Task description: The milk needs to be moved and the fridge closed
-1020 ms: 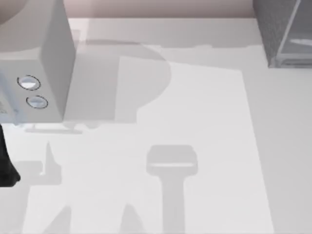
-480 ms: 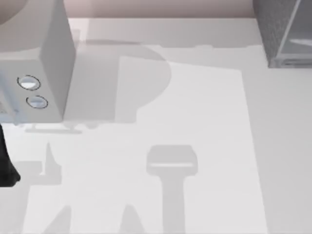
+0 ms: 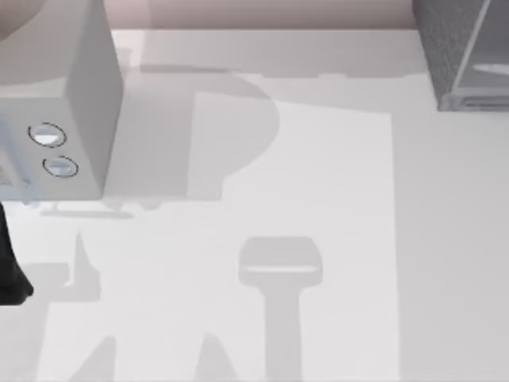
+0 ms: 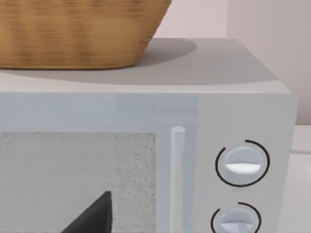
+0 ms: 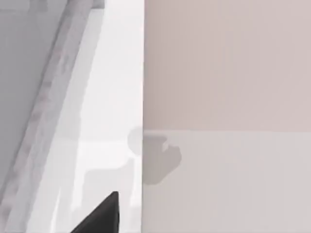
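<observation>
Left arm (image 3: 11, 267) dark at table's left edge, below grey box with two dials (image 3: 56, 151); finger spread can't tell. Left wrist faces box front, basket (image 4: 77, 31) on top. Right gripper fingertip (image 5: 99, 216) beside pale panel, state can't tell. Fridge (image 3: 465, 52) at far right corner of table (image 3: 334, 199).

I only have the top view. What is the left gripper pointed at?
Observer: The left gripper faces the front of the microwave, close to its speckled door window.
Operator: Anything on top of that box?
Observer: A wicker basket sits on its top.
Operator: And the right gripper?
Observer: The right gripper looks along the edge of the fridge toward the pink back wall.
</observation>
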